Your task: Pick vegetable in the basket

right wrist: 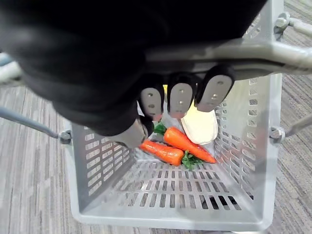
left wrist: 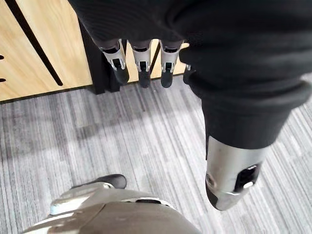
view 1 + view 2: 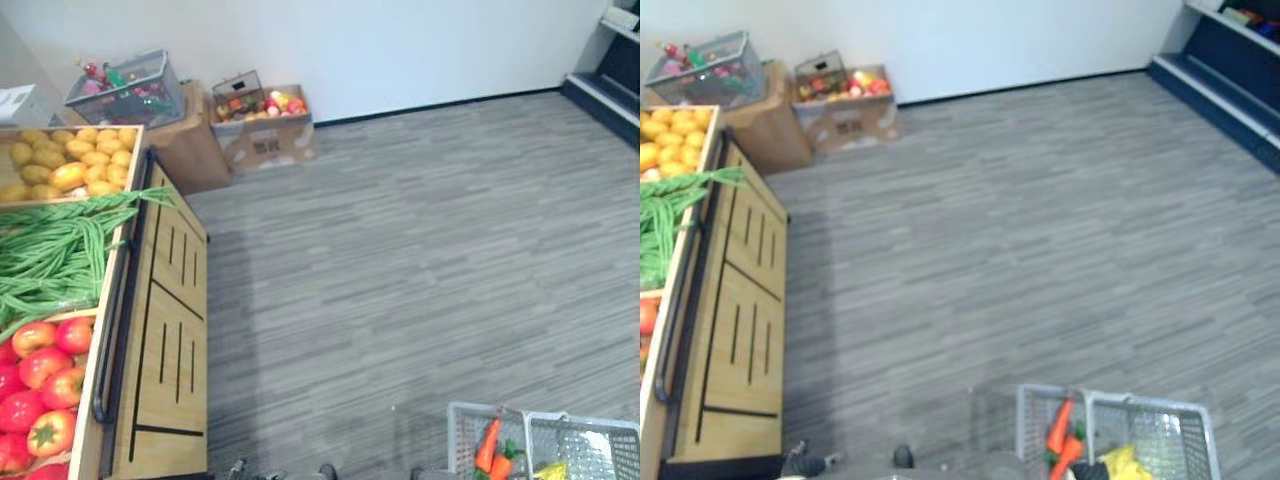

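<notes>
Our right hand [image 1: 112, 92] clenches its fingers [image 1: 181, 100] round the basket handle [image 1: 253, 48]. Inside the basket [image 1: 170, 217] we see two carrots [image 1: 185, 142], with a pale thing [image 1: 202, 127] half hidden behind those fingers. Left hand [image 2: 214, 97] dangles slack, empty.

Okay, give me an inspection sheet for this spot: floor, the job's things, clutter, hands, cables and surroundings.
Surface: grey striped floor.
Job's things: grey basket holding two carrots and a pale yellow item; wooden stand with yellow produce, green beans and tomatoes.
Clutter: cardboard boxes and a wire crate of produce by the wall.
Hands: right hand curled round the basket's handle; left hand relaxed, holding nothing, near the stand's base.
Cables: nothing seen.
Surroundings: white wall; dark shelving at far right.
</notes>
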Available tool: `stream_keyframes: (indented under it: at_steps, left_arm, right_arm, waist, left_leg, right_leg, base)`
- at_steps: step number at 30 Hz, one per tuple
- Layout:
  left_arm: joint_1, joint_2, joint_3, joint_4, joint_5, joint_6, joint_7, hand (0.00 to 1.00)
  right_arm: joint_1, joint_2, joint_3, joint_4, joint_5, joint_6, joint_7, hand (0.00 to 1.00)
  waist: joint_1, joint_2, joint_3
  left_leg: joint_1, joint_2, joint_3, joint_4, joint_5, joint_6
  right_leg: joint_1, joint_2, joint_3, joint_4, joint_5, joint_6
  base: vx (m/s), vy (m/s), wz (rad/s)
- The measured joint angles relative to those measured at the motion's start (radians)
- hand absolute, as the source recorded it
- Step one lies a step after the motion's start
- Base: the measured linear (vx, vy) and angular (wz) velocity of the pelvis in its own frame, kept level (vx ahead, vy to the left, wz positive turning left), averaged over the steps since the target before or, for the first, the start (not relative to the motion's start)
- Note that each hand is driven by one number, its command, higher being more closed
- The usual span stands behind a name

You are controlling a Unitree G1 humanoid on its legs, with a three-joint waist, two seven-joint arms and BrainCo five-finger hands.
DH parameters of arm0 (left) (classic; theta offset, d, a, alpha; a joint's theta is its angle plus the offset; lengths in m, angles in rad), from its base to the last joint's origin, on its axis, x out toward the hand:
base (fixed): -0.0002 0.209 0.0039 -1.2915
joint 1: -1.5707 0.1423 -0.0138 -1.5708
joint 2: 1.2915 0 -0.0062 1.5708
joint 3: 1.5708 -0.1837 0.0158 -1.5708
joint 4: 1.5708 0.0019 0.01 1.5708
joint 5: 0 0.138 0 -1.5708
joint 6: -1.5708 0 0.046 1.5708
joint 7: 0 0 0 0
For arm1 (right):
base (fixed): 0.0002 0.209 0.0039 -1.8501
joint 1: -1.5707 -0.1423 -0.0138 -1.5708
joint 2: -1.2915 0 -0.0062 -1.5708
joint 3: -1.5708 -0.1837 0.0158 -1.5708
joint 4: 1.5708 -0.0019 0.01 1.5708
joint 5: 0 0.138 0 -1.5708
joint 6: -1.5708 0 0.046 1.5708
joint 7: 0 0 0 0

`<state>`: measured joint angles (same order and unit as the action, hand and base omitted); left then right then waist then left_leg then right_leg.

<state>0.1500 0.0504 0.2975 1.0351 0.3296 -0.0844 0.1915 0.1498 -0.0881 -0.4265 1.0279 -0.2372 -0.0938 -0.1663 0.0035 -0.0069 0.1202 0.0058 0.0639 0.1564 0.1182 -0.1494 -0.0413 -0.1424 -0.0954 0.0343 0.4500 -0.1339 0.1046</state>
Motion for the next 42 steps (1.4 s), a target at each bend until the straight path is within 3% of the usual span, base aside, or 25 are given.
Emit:
stream_keyframes:
  at_steps: [2,3,4,6,7,8,10,12,16,19,21,27,30,33,38,42]
  left_arm:
    - [0.000,0.012,-0.007,0.001,-0.003,0.001,0.000,0.00]
    - [0.001,0.018,-0.012,0.001,-0.004,0.002,0.000,0.00]
    - [0.001,0.019,-0.012,0.001,-0.005,0.003,0.000,0.00]
    - [-0.002,0.017,0.002,0.000,-0.005,0.007,0.000,0.00]
    - [-0.003,0.017,0.017,0.000,-0.010,0.007,0.000,0.00]
    - [-0.003,0.015,0.025,0.001,-0.014,0.007,0.000,0.00]
    - [-0.002,0.014,0.031,0.000,-0.027,0.007,0.000,0.00]
    - [0.004,0.020,0.066,0.004,-0.044,0.007,0.001,0.00]
    - [-0.002,-0.008,0.101,0.026,-0.060,0.006,0.001,0.00]
    - [0.009,-0.039,0.131,0.041,-0.156,0.006,-0.002,0.00]
    - [0.016,-0.048,0.159,0.041,-0.209,0.004,-0.002,0.00]
    - [0.034,-0.069,0.222,0.040,-0.326,0.000,-0.018,0.00]
    - [0.033,-0.070,0.242,0.040,-0.391,0.000,-0.027,0.00]
    - [0.034,-0.078,0.231,0.051,-0.398,-0.001,-0.037,0.00]
    - [0.034,-0.056,0.191,0.086,-0.393,0.000,-0.045,0.00]
    - [0.032,-0.036,0.141,0.106,-0.392,-0.001,-0.047,0.00]
  right_arm:
    - [0.002,0.019,0.000,0.000,0.000,-0.001,0.000,1.00]
    - [0.005,0.034,0.000,0.000,0.000,-0.001,-0.001,1.00]
    - [0.009,0.045,0.000,0.000,0.001,0.000,0.000,1.00]
    - [0.011,0.057,-0.001,-0.002,0.001,0.000,-0.001,1.00]
    - [0.010,0.062,-0.007,-0.003,0.001,0.000,-0.001,1.00]
    - [0.011,0.063,-0.022,-0.003,0.001,0.001,-0.002,1.00]
    - [0.018,0.067,-0.036,-0.001,0.001,0.004,-0.003,1.00]
    - [0.031,0.078,-0.037,0.012,0.001,0.009,0.000,1.00]
    - [0.027,0.051,-0.034,0.025,0.000,0.025,-0.002,1.00]
    - [0.049,0.016,-0.039,0.054,0.001,0.029,0.000,1.00]
    - [0.051,0.016,-0.034,0.058,0.000,0.028,0.001,1.00]
    - [0.052,0.028,0.001,0.058,0.000,0.023,0.002,1.00]
    - [0.058,0.030,-0.021,0.058,0.000,0.022,0.003,1.00]
    - [0.063,0.026,-0.048,0.061,0.004,0.022,0.007,1.00]
    - [0.068,0.029,-0.078,0.091,0.020,0.018,0.022,1.00]
    - [0.070,0.037,-0.078,0.121,0.056,0.018,0.023,1.00]
  waist:
    - [0.000,-0.018,-0.001]
    - [0.000,-0.030,-0.007]
    - [0.001,-0.031,-0.016]
    - [0.001,-0.027,-0.022]
    - [0.005,-0.033,-0.026]
    - [0.007,-0.033,-0.028]
    - [0.004,-0.030,-0.029]
    - [0.004,-0.058,-0.045]
    - [0.006,-0.019,-0.069]
    - [0.005,0.017,-0.082]
    - [0.010,0.017,-0.083]
    - [0.027,0.006,-0.083]
    - [0.025,0.000,-0.080]
    - [0.021,0.014,-0.085]
    - [-0.005,0.016,-0.088]
    - [-0.007,0.009,-0.084]
  left_leg:
    - [0.018,-0.010,-0.001,-0.006,-0.004,0.006]
    - [0.029,-0.014,-0.006,-0.009,-0.005,0.008]
    - [0.036,-0.009,-0.012,-0.014,-0.005,0.008]
    - [0.036,0.005,-0.030,-0.020,-0.005,0.010]
    - [0.037,0.011,-0.036,-0.022,-0.005,0.010]
    - [0.035,0.024,-0.053,-0.021,-0.005,0.008]
    - [0.027,0.056,-0.080,-0.018,-0.005,-0.016]
    - [0.014,0.060,-0.101,-0.023,-0.007,-0.050]
    - [-0.001,0.102,-0.135,-0.067,0.030,-0.108]
    - [0.013,0.135,-0.174,-0.095,0.068,-0.124]
    - [0.012,0.140,-0.185,-0.097,0.076,-0.129]
    - [-0.040,0.135,-0.225,-0.067,0.098,-0.127]
    - [-0.056,0.123,-0.109,-0.035,0.101,-0.065]
    - [-0.052,0.115,-0.054,-0.073,0.118,-0.046]
    - [0.002,0.089,-0.054,-0.218,0.198,-0.074]
    - [0.048,0.071,-0.052,-0.213,0.196,-0.082]
  right_leg:
    - [-0.059,-0.011,0.003,0.145,0.006,0.009]
    - [-0.089,-0.017,0.006,0.215,0.027,0.042]
    - [-0.100,-0.015,0.004,0.241,0.047,0.051]
    - [-0.110,-0.012,-0.005,0.254,0.044,0.034]
    - [-0.113,-0.022,-0.009,0.248,0.014,-0.003]
    - [-0.108,-0.043,-0.033,0.204,0.000,-0.024]
    - [-0.080,-0.051,-0.051,0.056,0.008,-0.018]
    - [-0.054,-0.072,-0.048,-0.090,0.087,0.035]
    - [-0.003,-0.029,-0.129,-0.218,0.016,0.016]
    - [0.058,-0.001,-0.196,-0.246,0.012,0.006]
    - [0.072,0.006,-0.215,-0.256,0.009,0.001]
    - [0.091,-0.009,-0.278,-0.276,0.006,-0.002]
    - [0.109,-0.039,-0.305,-0.278,0.005,-0.001]
    - [0.111,-0.049,-0.300,-0.300,0.010,0.007]
    - [0.130,-0.061,-0.303,-0.345,0.043,0.021]
    - [0.174,-0.077,-0.302,-0.347,0.048,0.029]
  base:
    - [0.02,0.017,0.12]
    - [0.05,0.007,0.16]
    - [0.06,-0.004,0.15]
    - [0.05,-0.038,0.15]
    - [0.05,-0.093,0.18]
    - [0.04,-0.110,0.18]
    - [0.05,-0.184,0.32]
    - [0.06,-0.278,0.34]
    - [0.06,-0.313,0.19]
    - [0.00,-0.164,0.59]
    - [-0.07,-0.076,0.31]
    - [-0.10,-0.018,0.31]
    - [-0.06,0.049,0.32]
    - [-0.03,0.041,0.19]
    - [0.10,0.044,0.14]
    - [0.15,0.023,0.04]
